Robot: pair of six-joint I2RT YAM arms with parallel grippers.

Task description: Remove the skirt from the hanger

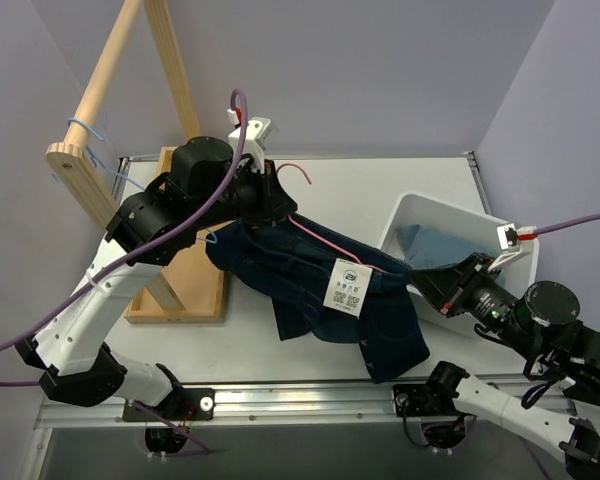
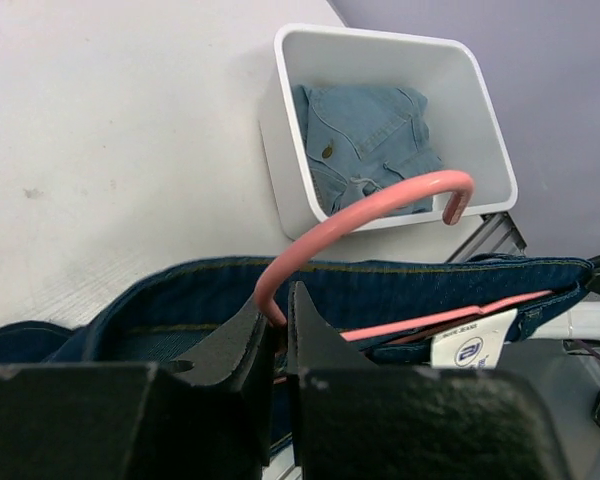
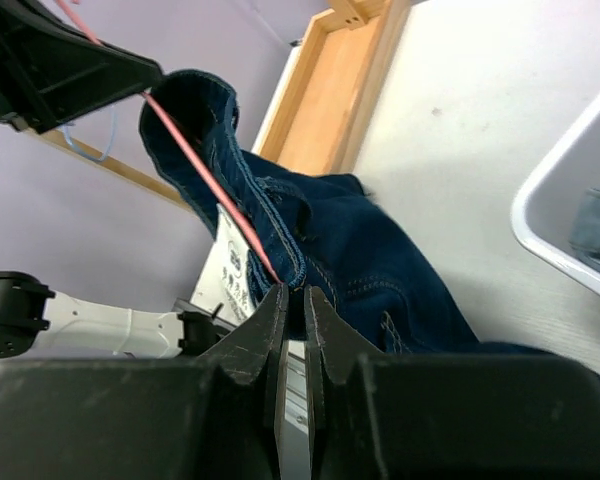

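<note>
Lilac walls close round the white table (image 1: 430, 180), with a wooden rack (image 1: 180, 270) at my left and a white bin (image 1: 405, 215) at my right that already holds a lighter denim piece (image 2: 365, 125). The skirt (image 1: 310, 280) is dark denim and hangs over the pink hanger (image 2: 380, 200) above the table's middle. Its hem hangs in the air above the surface and a paper tag (image 1: 347, 287) dangles from it. My left gripper (image 2: 277, 320) pinches the hanger's neck just under the hook. My right gripper (image 3: 293, 300) has its fingers pressed together at the waistband, where the pink bar ends; I cannot tell whether any cloth is caught between them. I judge the denim heavy, limp and not slippery, so it will drag rather than slide. The thick stitched waistband is the place to grip it, pulling along the bar.
</note>
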